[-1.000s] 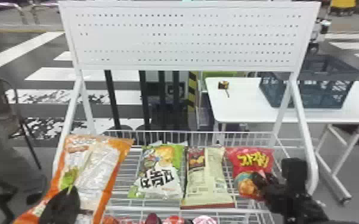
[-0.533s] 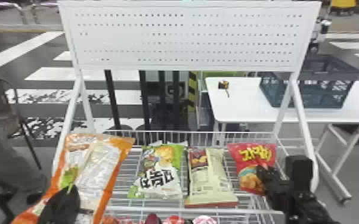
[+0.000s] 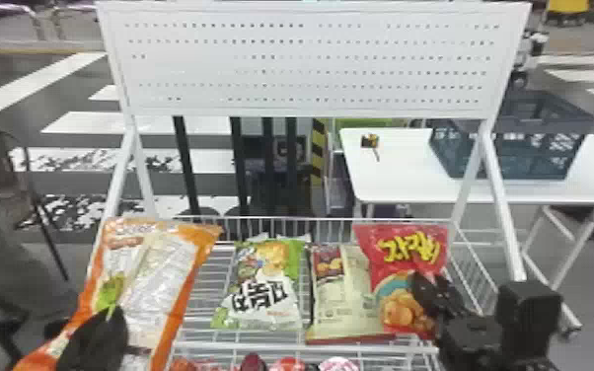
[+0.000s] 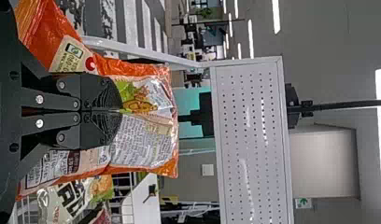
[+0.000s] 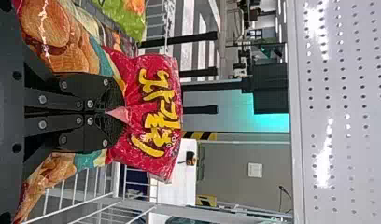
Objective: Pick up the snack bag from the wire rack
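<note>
Shifted left since the last frame, the red snack bag (image 3: 389,269) is pinched in the right gripper (image 5: 117,113) above the wire rack (image 3: 301,347); the left gripper (image 4: 116,110) clasps an orange bag (image 3: 160,276). Lift gently, clear of the cream bag (image 3: 338,296)

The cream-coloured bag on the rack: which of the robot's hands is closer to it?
The right. The right gripper pinches the red bag beside the cream bag; the left gripper holds the orange bag, beyond the green bag.
</note>
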You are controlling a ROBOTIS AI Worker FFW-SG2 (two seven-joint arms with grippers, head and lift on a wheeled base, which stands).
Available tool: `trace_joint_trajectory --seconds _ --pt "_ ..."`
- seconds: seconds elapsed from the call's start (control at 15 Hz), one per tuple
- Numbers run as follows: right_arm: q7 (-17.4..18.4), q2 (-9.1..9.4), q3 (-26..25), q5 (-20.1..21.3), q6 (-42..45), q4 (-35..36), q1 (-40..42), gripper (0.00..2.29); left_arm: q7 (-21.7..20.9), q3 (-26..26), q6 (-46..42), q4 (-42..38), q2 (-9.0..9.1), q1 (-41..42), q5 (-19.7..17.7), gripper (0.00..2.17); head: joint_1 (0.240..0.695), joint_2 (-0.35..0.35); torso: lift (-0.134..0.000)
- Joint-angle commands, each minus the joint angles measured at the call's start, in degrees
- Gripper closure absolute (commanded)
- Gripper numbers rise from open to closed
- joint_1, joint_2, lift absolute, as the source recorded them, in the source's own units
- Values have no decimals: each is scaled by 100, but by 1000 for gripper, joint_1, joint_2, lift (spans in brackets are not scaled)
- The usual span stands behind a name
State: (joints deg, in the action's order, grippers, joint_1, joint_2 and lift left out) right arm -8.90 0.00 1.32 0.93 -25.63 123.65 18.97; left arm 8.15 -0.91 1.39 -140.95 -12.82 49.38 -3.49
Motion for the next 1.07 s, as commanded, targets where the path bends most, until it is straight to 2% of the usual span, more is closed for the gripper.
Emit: trace_joint_trajectory --seconds 0.0,0.33,0.53,0.73,1.0 --pt "-15 5 17 -128 36 599 660 2128 11 -14 -2 -29 8 19 -2 1892 499 0 0" --pt "-41 5 -255 -479 1266 1601 2295 2128 38 -85 -2 -20 17 45 -37 1892 499 0 0" --pt "-68 5 -475 -629 1899 1899 3060 2128 38 -181 -2 15 43 37 -108 1892 499 0 0" --pt "-94 5 -607 -743 2093 1996 3288 2128 38 -428 -2 24 61 37 -327 1892 499 0 0" --pt "-94 5 -607 -734 2093 2110 3350 2128 38 -445 -2 24 87 45 -336 1892 499 0 0"
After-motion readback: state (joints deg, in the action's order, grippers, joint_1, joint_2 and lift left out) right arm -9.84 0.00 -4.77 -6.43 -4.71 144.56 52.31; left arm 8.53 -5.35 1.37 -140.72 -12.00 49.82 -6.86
